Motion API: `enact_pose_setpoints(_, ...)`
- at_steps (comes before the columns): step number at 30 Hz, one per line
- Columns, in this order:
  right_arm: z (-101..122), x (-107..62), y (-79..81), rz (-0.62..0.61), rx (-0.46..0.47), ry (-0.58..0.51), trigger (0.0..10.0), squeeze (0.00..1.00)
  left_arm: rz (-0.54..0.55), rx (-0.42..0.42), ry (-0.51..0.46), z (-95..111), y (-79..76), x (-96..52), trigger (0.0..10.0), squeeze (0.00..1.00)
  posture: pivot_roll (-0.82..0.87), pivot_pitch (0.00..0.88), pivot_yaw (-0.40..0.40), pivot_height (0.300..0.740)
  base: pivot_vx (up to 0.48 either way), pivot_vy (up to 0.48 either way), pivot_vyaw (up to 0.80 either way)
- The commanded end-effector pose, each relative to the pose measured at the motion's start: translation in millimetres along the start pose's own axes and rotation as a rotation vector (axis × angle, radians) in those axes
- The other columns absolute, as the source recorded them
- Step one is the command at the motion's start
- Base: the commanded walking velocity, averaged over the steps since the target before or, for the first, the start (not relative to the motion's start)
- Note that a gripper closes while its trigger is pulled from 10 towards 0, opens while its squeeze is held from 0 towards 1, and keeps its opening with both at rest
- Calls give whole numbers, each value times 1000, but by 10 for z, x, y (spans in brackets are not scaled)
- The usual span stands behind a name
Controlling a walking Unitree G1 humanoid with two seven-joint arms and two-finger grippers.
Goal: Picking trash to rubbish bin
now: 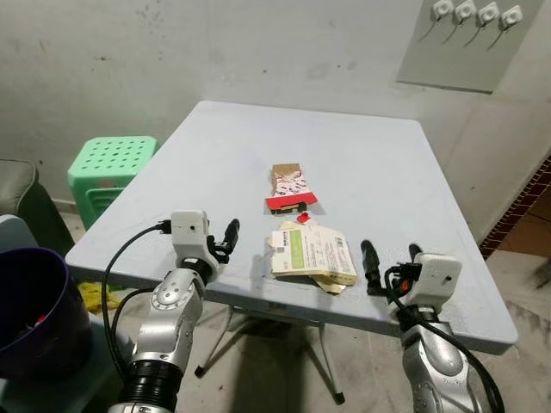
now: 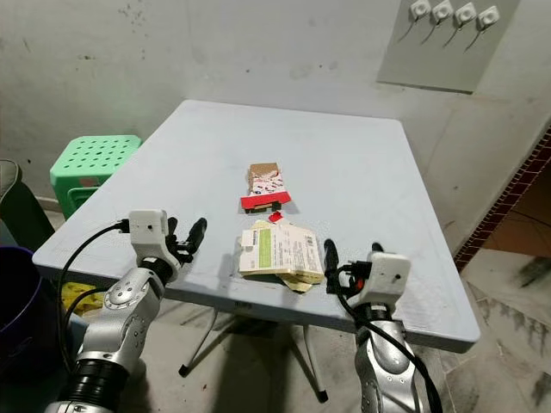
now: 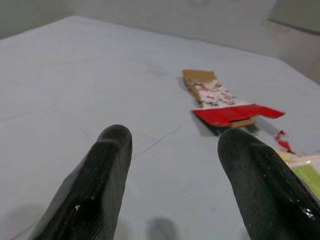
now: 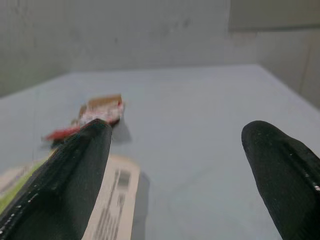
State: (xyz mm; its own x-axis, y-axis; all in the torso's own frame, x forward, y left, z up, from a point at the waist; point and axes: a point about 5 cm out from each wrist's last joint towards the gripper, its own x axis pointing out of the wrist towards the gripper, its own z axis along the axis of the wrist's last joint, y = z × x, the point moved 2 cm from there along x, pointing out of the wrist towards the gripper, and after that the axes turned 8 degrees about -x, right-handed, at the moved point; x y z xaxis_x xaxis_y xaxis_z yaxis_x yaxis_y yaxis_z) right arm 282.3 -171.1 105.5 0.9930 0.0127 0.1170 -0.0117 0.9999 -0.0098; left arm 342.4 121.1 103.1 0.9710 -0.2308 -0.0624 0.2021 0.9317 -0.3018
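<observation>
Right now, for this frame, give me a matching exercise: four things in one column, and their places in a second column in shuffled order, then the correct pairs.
Things:
1. green stool
2. red and brown box
3. yellow and green packet
4. purple bin

Places:
A. on the table, near its front edge, between the left tool and the right tool
B. on the floor beside the table's left side, by the wall
C. low down, left of the left arm
D. on the table, just behind the packet

Pairs: 1-B, 2-D, 3-A, 4-C
</observation>
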Motion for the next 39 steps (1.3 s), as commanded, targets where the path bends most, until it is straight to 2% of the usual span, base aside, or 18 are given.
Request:
enact_pose_setpoints(1,140,21,-43,0,6,-67,10000,0,-24,32,-28,85,-33,15,10000,0,-83,0,-38,740,0,0,0)
enact_pose_setpoints(8,215,52,-3,31,15,-86,10000,0,-51,18,-30,128,-43,28,10000,0,-86,0,-38,740,0,0,0)
enact_pose_setpoints(14,212,23,159,132,47,-75,10000,0,-54,-5,-35,137,-31,20,10000,0,-82,0,-41,740,0,0,0)
enact_pose_setpoints(22,204,2,273,211,63,-65,10000,0,-49,-6,-42,156,-14,26,10000,0,-76,0,-44,740,346,0,0)
enact_pose_setpoints(39,183,-25,318,253,71,-49,10000,0,-43,-17,-44,158,-8,31,10000,0,-74,0,-50,740,424,0,0)
